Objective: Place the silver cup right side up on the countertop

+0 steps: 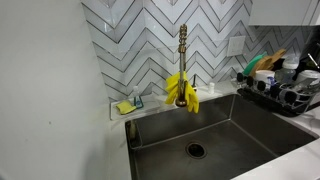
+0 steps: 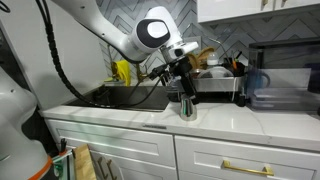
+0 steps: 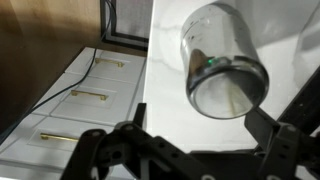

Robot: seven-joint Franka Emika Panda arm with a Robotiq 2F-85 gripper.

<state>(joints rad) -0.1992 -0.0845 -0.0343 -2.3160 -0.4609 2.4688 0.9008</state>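
Note:
The silver cup is on the white countertop, its round closed base turned up towards the wrist camera and its inside hidden. My gripper is open just above it, one black finger to the left of the cup and the other to the right, neither touching it. In an exterior view the cup seems to stand upside down on the countertop near the front edge, directly under my gripper. Nothing is held.
A steel sink with a faucet and yellow gloves lies beside the counter. The black dish rack stands behind the cup and a dark appliance farther along. White drawers lie below the counter edge.

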